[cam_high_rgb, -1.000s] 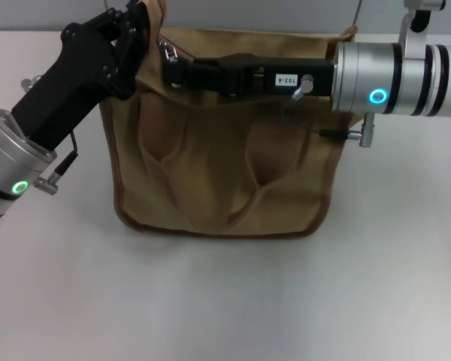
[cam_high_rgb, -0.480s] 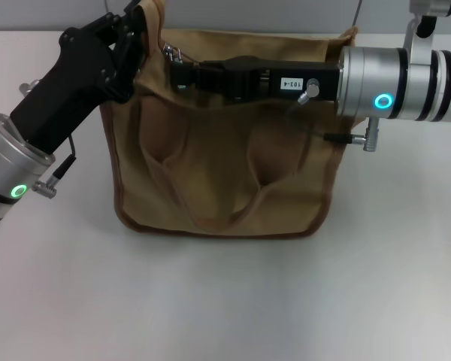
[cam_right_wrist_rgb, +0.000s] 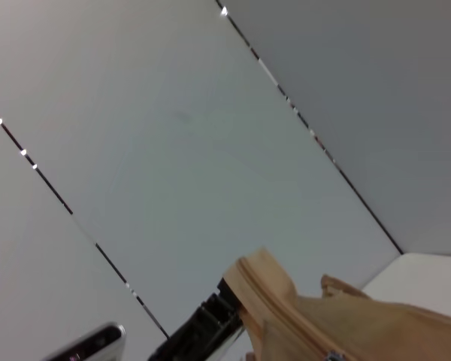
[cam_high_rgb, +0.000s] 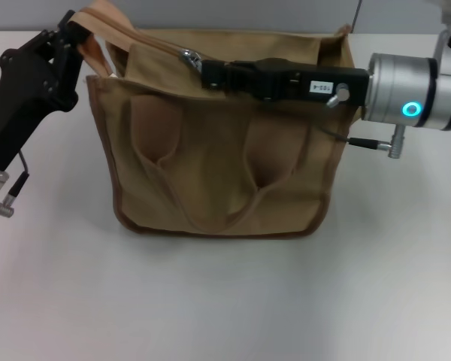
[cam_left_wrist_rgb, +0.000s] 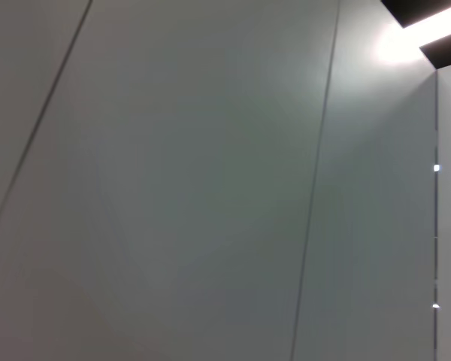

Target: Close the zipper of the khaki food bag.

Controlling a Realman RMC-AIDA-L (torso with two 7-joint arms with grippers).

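Two grippers flank the khaki food bag [cam_high_rgb: 218, 143]: the left gripper [cam_high_rgb: 81, 34] pinches its left top corner, the right gripper [cam_high_rgb: 203, 69] clamps the zipper [cam_high_rgb: 154, 39] pull; the zipper line runs sideways toward the right arm.

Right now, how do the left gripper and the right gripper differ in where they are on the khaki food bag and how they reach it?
The left gripper holds the raised left top corner of the khaki food bag, while the right gripper sits at the silver pull of the zipper, farther along the top. The left arm comes up slanted from the lower left; the right arm lies level across the bag's top from the right. Both are black and work on the bag's top edge.
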